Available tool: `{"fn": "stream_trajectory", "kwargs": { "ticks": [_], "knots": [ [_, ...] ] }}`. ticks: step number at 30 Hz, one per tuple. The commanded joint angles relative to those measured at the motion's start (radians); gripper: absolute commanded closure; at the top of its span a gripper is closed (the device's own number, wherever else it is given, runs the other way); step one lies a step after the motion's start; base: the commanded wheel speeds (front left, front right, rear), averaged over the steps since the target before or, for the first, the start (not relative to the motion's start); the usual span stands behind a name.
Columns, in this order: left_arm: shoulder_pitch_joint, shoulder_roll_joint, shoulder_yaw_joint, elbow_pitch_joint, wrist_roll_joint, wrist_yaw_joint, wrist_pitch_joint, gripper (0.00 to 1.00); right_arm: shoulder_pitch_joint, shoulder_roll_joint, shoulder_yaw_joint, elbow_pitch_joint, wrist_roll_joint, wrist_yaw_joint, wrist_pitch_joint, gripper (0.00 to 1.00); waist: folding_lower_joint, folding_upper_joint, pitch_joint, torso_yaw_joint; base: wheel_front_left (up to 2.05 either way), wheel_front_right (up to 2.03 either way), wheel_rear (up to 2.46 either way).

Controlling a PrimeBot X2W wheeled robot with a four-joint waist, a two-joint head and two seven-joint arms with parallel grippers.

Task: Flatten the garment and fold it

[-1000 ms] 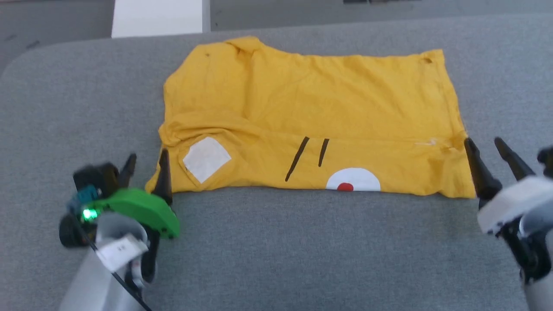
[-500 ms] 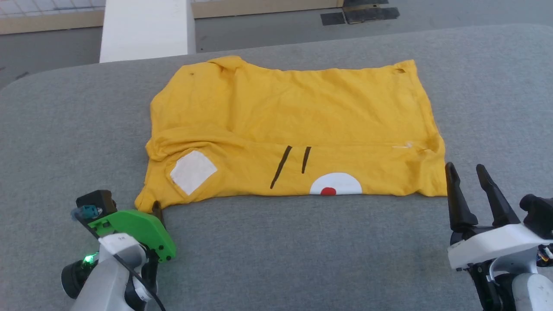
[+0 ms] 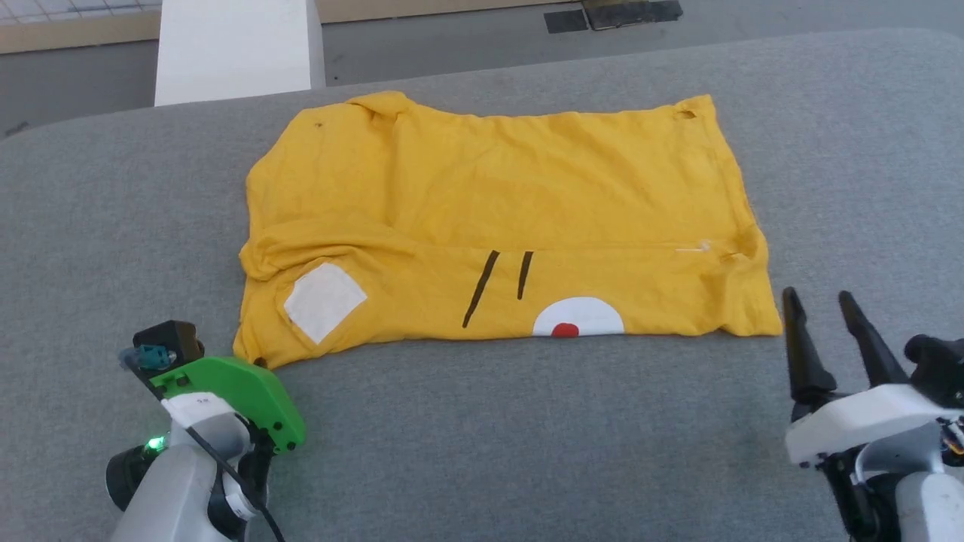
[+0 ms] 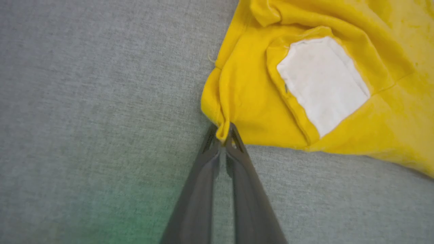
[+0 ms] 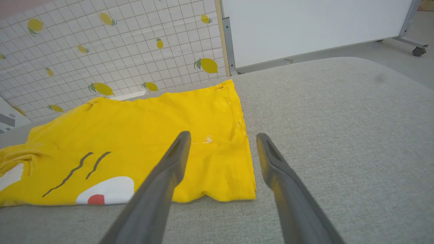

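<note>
The garment (image 3: 497,218), a mustard-yellow T-shirt, lies folded lengthwise on the grey table, with a white patch (image 3: 324,299), two black stripes and a white half circle with a red dot along its near edge. My left gripper (image 4: 223,137) is shut on the garment's (image 4: 305,84) near left corner, pinching a small fold of cloth; in the head view its fingers hide behind the green wrist housing (image 3: 233,388). My right gripper (image 3: 817,301) stands open just off the near right corner, above the table. In the right wrist view that gripper (image 5: 222,137) frames the corner (image 5: 244,189) without touching it.
The grey padded table (image 3: 482,452) stretches wide in front of the garment. A white panel (image 3: 233,49) stands beyond the far edge. A tiled wall with lemon prints (image 5: 101,51) and a white board on wheels (image 5: 305,27) stand behind.
My left gripper has closed on the near left corner of the garment. The head camera has tilted up, shifting the picture. My right gripper has drawn back from the right corner, still open.
</note>
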Motion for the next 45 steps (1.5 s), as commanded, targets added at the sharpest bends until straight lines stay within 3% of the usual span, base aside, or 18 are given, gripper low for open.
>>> {"fn": "stream_trajectory", "kwargs": {
  "ticks": [1,6,11,19,20,22,23,26,32,36,45],
  "knots": [
    [0.006,-0.006,-0.01,0.008,0.007,-0.006,-0.002,1.0,-0.033,0.01,-0.024,0.02,-0.012,0.003,0.017,0.0,0.0,0.0,0.005,0.009,0.0,0.0,0.0],
    [-0.004,-0.012,-0.015,0.004,0.007,-0.017,-0.022,1.0,-0.111,0.02,-0.093,0.132,-0.034,0.003,0.179,0.0,0.0,0.0,0.01,0.03,0.0,0.0,0.0],
    [-0.01,-0.015,-0.026,0.005,0.009,-0.028,-0.034,1.0,-0.207,0.022,-0.156,0.266,-0.045,0.003,0.43,0.0,0.0,0.0,0.023,0.051,0.0,0.0,0.0],
    [-0.029,-0.019,-0.049,0.006,0.016,-0.045,-0.041,1.0,-0.321,0.022,-0.208,0.362,-0.137,0.003,0.724,0.0,0.0,0.0,0.055,0.079,0.0,0.0,0.0],
    [-0.031,-0.019,-0.05,0.006,0.016,-0.046,-0.043,1.0,-0.328,0.022,-0.213,0.366,-0.144,0.003,0.751,0.24,0.0,0.0,0.058,0.081,0.0,0.0,0.0],
    [-0.034,-0.02,-0.054,0.009,0.016,-0.05,-0.045,1.0,-0.336,0.022,-0.219,0.367,-0.159,0.003,0.806,0.91,0.0,0.0,0.061,0.086,0.0,0.0,0.0],
    [-0.035,-0.021,-0.056,0.01,0.017,-0.052,-0.046,1.0,-0.337,0.022,-0.223,0.361,-0.167,0.003,0.828,1.0,0.0,0.0,0.062,0.088,0.0,0.0,0.0],
    [-0.037,-0.018,-0.059,0.007,0.025,-0.058,-0.072,1.0,-0.33,0.022,-0.221,0.318,-0.17,0.003,0.818,1.0,0.0,0.0,0.053,0.094,0.0,0.0,0.0],
    [0.007,0.002,-0.053,-0.043,0.072,-0.052,-0.189,1.0,-0.262,0.022,-0.192,0.208,-0.117,0.003,0.622,1.0,0.0,0.0,-0.007,0.1,0.0,0.0,0.0],
    [0.089,0.01,-0.054,-0.115,0.074,-0.033,-0.199,1.0,-0.188,0.022,-0.2,0.137,-0.103,0.003,0.556,1.0,0.0,0.0,-0.049,0.109,0.0,0.0,0.0],
    [0.302,0.061,-0.098,-0.301,0.078,0.036,-0.06,1.0,0.012,0.01,-0.262,0.013,-0.1,0.003,0.637,1.0,0.0,0.0,-0.095,0.131,0.0,0.0,0.0]
  ]
}}
